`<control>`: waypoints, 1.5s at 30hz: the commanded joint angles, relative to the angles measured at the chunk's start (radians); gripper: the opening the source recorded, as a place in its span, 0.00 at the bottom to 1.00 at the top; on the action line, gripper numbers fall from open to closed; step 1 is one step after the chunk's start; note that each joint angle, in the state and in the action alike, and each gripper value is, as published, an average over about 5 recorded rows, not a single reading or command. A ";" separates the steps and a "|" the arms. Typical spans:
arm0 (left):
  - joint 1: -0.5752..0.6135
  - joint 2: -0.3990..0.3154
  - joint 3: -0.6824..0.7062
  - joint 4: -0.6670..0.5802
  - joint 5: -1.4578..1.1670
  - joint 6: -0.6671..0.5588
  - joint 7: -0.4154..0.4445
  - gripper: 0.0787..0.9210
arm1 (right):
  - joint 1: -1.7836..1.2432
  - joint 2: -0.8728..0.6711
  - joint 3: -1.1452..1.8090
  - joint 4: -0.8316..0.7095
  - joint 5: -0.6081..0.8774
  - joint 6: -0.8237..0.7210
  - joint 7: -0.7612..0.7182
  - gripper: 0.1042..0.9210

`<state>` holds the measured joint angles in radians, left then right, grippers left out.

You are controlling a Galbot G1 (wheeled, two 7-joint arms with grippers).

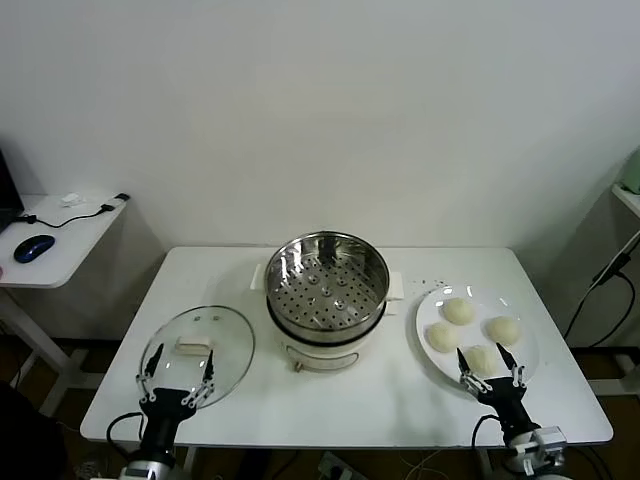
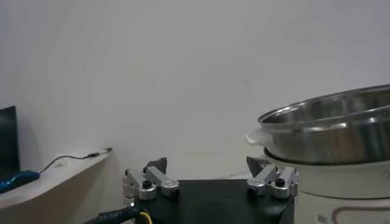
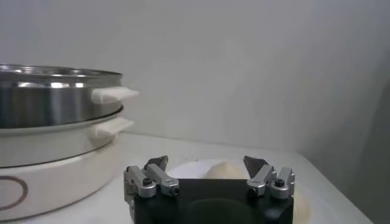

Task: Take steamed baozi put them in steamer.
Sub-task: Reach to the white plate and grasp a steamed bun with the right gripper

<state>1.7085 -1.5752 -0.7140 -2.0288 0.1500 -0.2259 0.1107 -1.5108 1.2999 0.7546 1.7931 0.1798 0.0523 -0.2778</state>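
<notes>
Steel gleams at the middle of the tabletop (image 1: pixel 400 400), where we see the steamer (image 1: pixel 326 282) sitting on its white cooker base (image 1: pixel 320 352), its perforated floor bare and its mouth facing straight up, ready to take buns from above. Its glass lid (image 1: pixel 198 345) lies flat to the left, set aside so the basket stays open. To the right of the steamer, the four steamed baozi (image 1: pixel 458 311) rest on a white plate (image 1: pixel 430 300), domes up; being round, they show no long axis we can name.

Our right gripper (image 1: pixel 487 362) stands with its fingers spread wide at the near edge of the plate, well above and short of the buns, touching nothing that we can see. We judge it is not yet lined up for a first pick. Our left gripper (image 1: pixel 178 368) is likewise spread open, holding nothing, parked at the near edge of the lid.
</notes>
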 commanded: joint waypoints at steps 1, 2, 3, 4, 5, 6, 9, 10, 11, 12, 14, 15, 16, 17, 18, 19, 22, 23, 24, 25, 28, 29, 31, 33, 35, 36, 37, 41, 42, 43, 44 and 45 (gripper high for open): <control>0.000 -0.001 -0.001 0.004 0.005 0.001 -0.004 0.88 | 0.028 -0.045 0.001 -0.001 -0.021 -0.032 -0.041 0.88; 0.000 0.000 -0.001 0.004 0.004 0.002 -0.004 0.88 | 0.040 -0.077 0.001 -0.004 -0.038 -0.054 -0.061 0.88; -0.002 0.001 -0.002 0.003 0.004 0.002 -0.006 0.88 | 0.063 -0.128 -0.001 -0.012 -0.064 -0.081 -0.094 0.88; -0.003 0.002 -0.002 0.003 0.003 0.002 -0.007 0.88 | 0.088 -0.191 -0.008 -0.024 -0.091 -0.107 -0.133 0.88; -0.003 0.002 -0.001 0.004 0.002 0.002 -0.009 0.88 | 0.115 -0.258 -0.019 -0.036 -0.111 -0.134 -0.173 0.88; -0.003 0.003 -0.001 0.004 0.001 0.002 -0.010 0.88 | 0.140 -0.319 -0.031 -0.048 -0.127 -0.155 -0.207 0.88; 0.000 0.003 0.000 0.006 -0.001 0.000 -0.013 0.88 | 0.214 -0.505 -0.082 -0.093 -0.136 -0.219 -0.317 0.88; 0.001 0.004 0.001 0.006 -0.002 -0.001 -0.013 0.88 | 0.243 -0.571 -0.107 -0.114 -0.139 -0.239 -0.357 0.88; 0.003 0.005 0.001 0.008 -0.004 -0.002 -0.013 0.88 | 0.279 -0.644 -0.140 -0.139 -0.145 -0.258 -0.399 0.88; 0.004 0.006 0.001 0.009 -0.005 -0.004 -0.013 0.88 | 0.322 -0.709 -0.183 -0.168 -0.156 -0.270 -0.437 0.88; 0.006 0.009 0.000 0.013 -0.008 -0.007 -0.013 0.88 | 0.434 -0.811 -0.290 -0.232 -0.171 -0.277 -0.501 0.88; 0.007 0.010 0.000 0.015 -0.010 -0.009 -0.013 0.88 | 0.498 -0.843 -0.351 -0.262 -0.178 -0.277 -0.529 0.88; 0.008 0.011 -0.001 0.016 -0.012 -0.010 -0.014 0.88 | 0.577 -0.870 -0.425 -0.294 -0.183 -0.275 -0.562 0.88; 0.009 0.011 -0.002 0.016 -0.015 -0.010 -0.015 0.88 | 0.659 -0.888 -0.508 -0.323 -0.186 -0.271 -0.594 0.88; 0.010 0.011 -0.003 0.016 -0.017 -0.011 -0.015 0.88 | 0.759 -0.902 -0.606 -0.354 -0.191 -0.265 -0.628 0.88; 0.011 0.012 -0.004 0.016 -0.020 -0.011 -0.016 0.88 | 0.847 -0.910 -0.702 -0.380 -0.198 -0.259 -0.659 0.88; 0.014 0.013 -0.008 0.017 -0.023 -0.011 -0.018 0.88 | 1.156 -0.901 -1.019 -0.481 -0.240 -0.221 -0.752 0.88; 0.015 0.013 -0.010 0.017 -0.023 -0.011 -0.019 0.88 | 1.240 -0.886 -1.102 -0.515 -0.263 -0.203 -0.777 0.88; 0.016 0.013 -0.011 0.017 -0.024 -0.010 -0.020 0.88 | 1.335 -0.863 -1.188 -0.559 -0.293 -0.175 -0.807 0.88; 0.017 0.013 -0.012 0.017 -0.025 -0.010 -0.020 0.88 | 1.409 -0.839 -1.252 -0.600 -0.323 -0.148 -0.831 0.88; 0.019 0.013 -0.016 0.020 -0.027 -0.011 -0.021 0.88 | 1.546 -0.751 -1.360 -0.725 -0.398 -0.077 -0.888 0.88; 0.020 0.013 -0.017 0.021 -0.027 -0.011 -0.022 0.88 | 1.568 -0.722 -1.378 -0.763 -0.412 -0.063 -0.902 0.88; 0.020 0.013 -0.019 0.024 -0.027 -0.010 -0.023 0.88 | 1.606 -0.662 -1.411 -0.833 -0.432 -0.046 -0.924 0.88; 0.019 0.013 -0.020 0.028 -0.026 -0.009 -0.024 0.88 | 1.627 -0.608 -1.432 -0.895 -0.446 -0.035 -0.936 0.88; 0.017 0.013 -0.021 0.032 -0.025 -0.008 -0.024 0.88 | 1.635 -0.553 -1.437 -0.950 -0.463 -0.021 -0.939 0.88; 0.016 0.013 -0.022 0.033 -0.025 -0.008 -0.024 0.88 | 1.634 -0.528 -1.432 -0.979 -0.475 -0.012 -0.939 0.88; 0.015 0.014 -0.023 0.035 -0.024 -0.007 -0.025 0.88 | 1.632 -0.499 -1.426 -1.011 -0.488 -0.002 -0.938 0.88; 0.010 0.015 -0.026 0.043 -0.022 -0.005 -0.025 0.88 | 1.612 -0.417 -1.390 -1.107 -0.521 0.020 -0.932 0.88; 0.009 0.015 -0.027 0.046 -0.022 -0.004 -0.024 0.88 | 1.605 -0.402 -1.383 -1.124 -0.524 0.021 -0.931 0.88; 0.008 0.015 -0.028 0.048 -0.021 -0.003 -0.024 0.88 | 1.597 -0.386 -1.375 -1.142 -0.528 0.023 -0.929 0.88; 0.007 0.015 -0.029 0.051 -0.021 -0.003 -0.024 0.88 | 1.588 -0.370 -1.366 -1.161 -0.533 0.026 -0.925 0.88; 0.006 0.015 -0.030 0.054 -0.020 -0.002 -0.025 0.88 | 1.580 -0.357 -1.357 -1.177 -0.540 0.029 -0.922 0.88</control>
<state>1.7151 -1.5606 -0.7430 -1.9799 0.1293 -0.2293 0.0862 -0.0310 0.8412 -0.5205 0.7908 -0.3061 0.0483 -1.1468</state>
